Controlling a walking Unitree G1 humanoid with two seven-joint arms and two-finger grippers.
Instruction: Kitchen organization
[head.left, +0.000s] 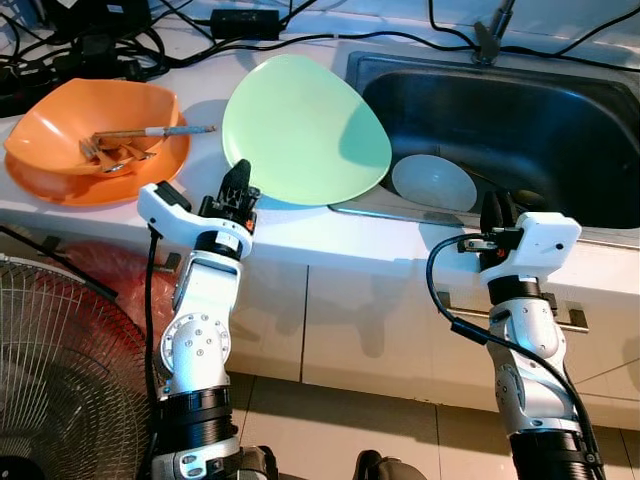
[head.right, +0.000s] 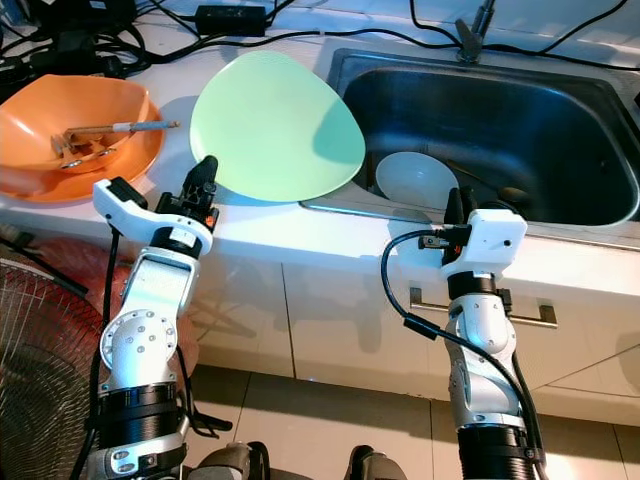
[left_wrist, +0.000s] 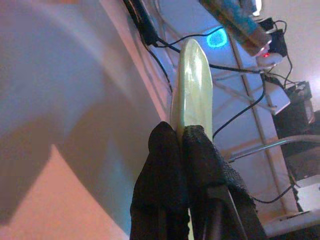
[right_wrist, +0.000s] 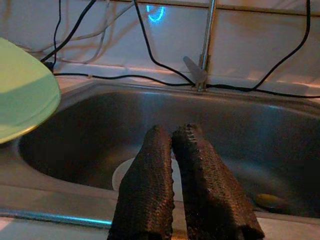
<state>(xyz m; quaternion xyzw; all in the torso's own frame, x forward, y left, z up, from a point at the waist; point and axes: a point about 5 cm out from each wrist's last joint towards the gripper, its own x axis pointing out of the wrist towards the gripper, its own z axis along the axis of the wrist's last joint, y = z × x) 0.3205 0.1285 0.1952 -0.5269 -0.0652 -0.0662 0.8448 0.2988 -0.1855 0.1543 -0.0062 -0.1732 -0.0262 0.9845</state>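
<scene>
My left gripper (head.left: 238, 181) pinches the round pale-green plate's (head.left: 300, 130) near rim, tilted over the white counter (head.left: 300, 225); my right gripper (head.left: 497, 212) is closed, empty.

Pale green plate (head.left: 305, 130), orange bowl (head.left: 95, 140), white dish (head.left: 433, 182), steel-grey sink (head.left: 560, 130).

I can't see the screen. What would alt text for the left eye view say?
The robot's left gripper pinches the rim of a pale green plate, held tilted partly over a steel sink with a white dish inside. An orange bowl sits on the counter; the right gripper waits at the sink's edge.
</scene>
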